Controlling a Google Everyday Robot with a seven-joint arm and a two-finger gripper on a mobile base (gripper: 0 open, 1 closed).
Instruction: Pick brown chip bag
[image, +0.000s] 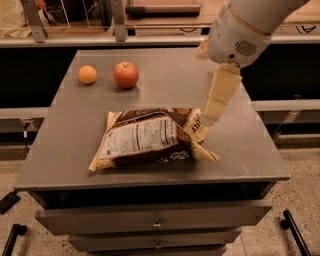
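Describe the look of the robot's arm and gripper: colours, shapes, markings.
The arm is a smooth, rounded white housing with a small vent grille. The gripper, by the tan end of the crinkly dark-brown chip bag, is cream-yellow, flat and blocky. No cables show on either.
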